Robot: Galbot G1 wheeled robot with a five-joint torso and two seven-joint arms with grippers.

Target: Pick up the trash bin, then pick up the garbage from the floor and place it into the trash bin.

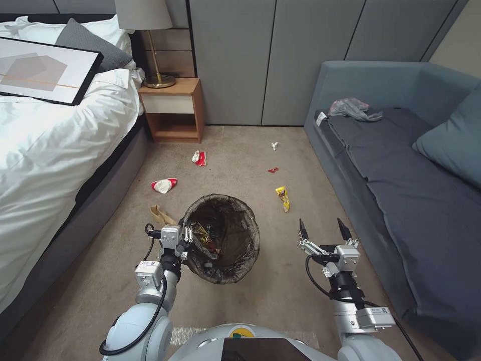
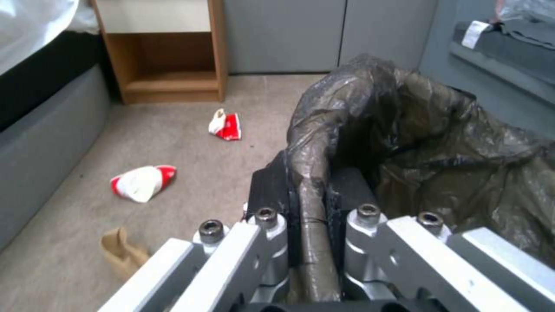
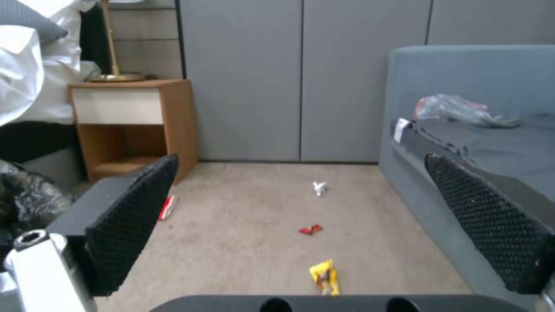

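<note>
Fingers of the left gripper (image 2: pixel 312 208) pinch the trash bin (image 1: pixel 223 238) rim, near-centre floor; right gripper (image 1: pixel 324 230) spread wide; I'd drop straight onto the yellow wrapper (image 1: pixel 283 197), bin kept level.

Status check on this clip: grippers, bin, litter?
Left gripper shut on trash bin rim, fingers either side. Right gripper open, empty, above carpet. Yellow wrapper nearest it; cartons, scraps on floor. Nothing blocking.

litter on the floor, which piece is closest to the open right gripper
The yellow snack wrapper, lying on the carpet just ahead of the right gripper. The tiny red scrap and white scrap lie farther off towards the wall.
</note>
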